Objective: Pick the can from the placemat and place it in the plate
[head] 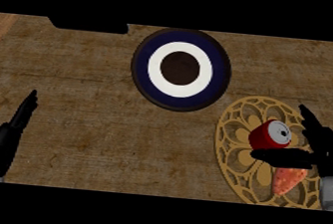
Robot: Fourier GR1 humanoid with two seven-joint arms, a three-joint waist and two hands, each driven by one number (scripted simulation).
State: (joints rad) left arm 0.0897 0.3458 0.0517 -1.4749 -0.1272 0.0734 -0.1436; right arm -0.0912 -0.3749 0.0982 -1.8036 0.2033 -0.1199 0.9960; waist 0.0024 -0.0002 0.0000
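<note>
Brown, worn-looking counter (pixel 94 127) filled the head view. Our right hand (pixel 321 147) sat at the placemat's right side w/ fingers straight and pointing away from us, thumb stretched left across the front of the can (pixel 271 135); nothing was gripped yet as far as we could tell, thumb looked to be touching or just short of the can. The can, red w/ a pale lid, stood tilted on the placemat (pixel 236 155), a gold openwork round. Just below the thumb lay an orange-red item (pixel 287 179), approx. carrot-shaped; we couldn't ID it. Beyond the placemat, up and left, was the plate (pixel 180 69): dark blue rim, white ring, dark centre, near but apart from the mat. Our left hand (pixel 21 114) rested open at the left edge, fingers up.

We judged the grasp as the step in hand: bring fingers round the can's far side vs. the thumb, close on its body, not the lid, and keep clear of the orange item before lifting.
</note>
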